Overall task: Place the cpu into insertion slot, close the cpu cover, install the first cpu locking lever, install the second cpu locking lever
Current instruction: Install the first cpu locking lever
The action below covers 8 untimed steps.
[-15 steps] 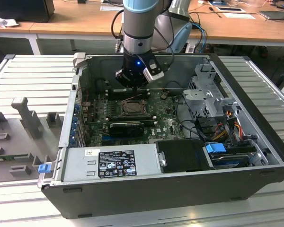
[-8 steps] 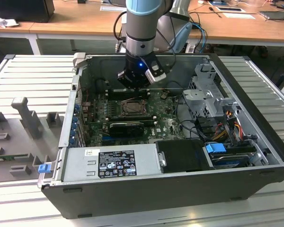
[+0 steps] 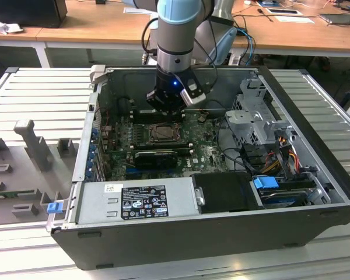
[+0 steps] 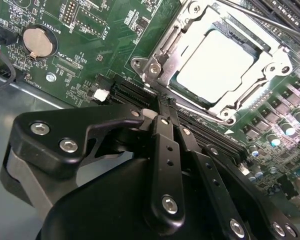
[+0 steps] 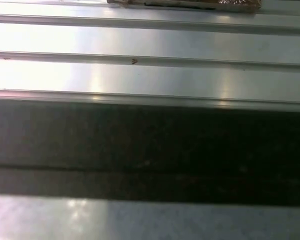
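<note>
The cpu (image 4: 215, 65) lies flat in the insertion slot (image 3: 161, 133) on the green board, silver top up. The cpu cover (image 4: 162, 50), a metal frame, lies down around it, and the chip shows through its window. A thin lever rod (image 4: 270, 21) runs along the socket's far side. My gripper (image 4: 166, 104) is shut, its two black fingers meeting at their tips just beside the socket's near edge, with nothing seen between them. In the exterior view the gripper (image 3: 166, 107) hangs over the board just behind the socket.
The open computer case (image 3: 315, 192) rests on a ribbed metal table (image 5: 150, 70). A long black card (image 3: 157, 156) sits in front of the socket. A power supply (image 3: 140, 201), drive cage (image 3: 256, 116) and cables (image 3: 280, 151) lie around it. A coin battery (image 4: 38, 41) is on the board.
</note>
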{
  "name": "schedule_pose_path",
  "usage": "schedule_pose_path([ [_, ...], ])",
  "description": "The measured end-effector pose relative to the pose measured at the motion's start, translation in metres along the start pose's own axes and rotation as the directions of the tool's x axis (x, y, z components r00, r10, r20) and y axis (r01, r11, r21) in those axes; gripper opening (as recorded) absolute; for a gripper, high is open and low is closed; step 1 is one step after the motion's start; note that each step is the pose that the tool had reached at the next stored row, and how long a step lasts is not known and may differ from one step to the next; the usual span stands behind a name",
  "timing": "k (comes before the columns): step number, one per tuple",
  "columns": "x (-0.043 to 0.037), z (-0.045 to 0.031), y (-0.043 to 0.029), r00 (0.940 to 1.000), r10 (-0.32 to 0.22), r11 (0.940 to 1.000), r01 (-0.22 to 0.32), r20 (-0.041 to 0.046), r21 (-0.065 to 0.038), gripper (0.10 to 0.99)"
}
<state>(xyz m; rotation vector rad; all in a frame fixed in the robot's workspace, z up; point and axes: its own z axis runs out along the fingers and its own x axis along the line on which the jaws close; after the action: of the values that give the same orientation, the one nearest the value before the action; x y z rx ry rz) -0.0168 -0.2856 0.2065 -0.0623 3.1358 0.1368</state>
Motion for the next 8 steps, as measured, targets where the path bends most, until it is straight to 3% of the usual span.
schedule_pose_path([
  [8, -0.0003, 0.0032, -0.0005, 1.0000, 0.000, 1.0000, 0.000, -0.0001, 0.001, 0.106],
])
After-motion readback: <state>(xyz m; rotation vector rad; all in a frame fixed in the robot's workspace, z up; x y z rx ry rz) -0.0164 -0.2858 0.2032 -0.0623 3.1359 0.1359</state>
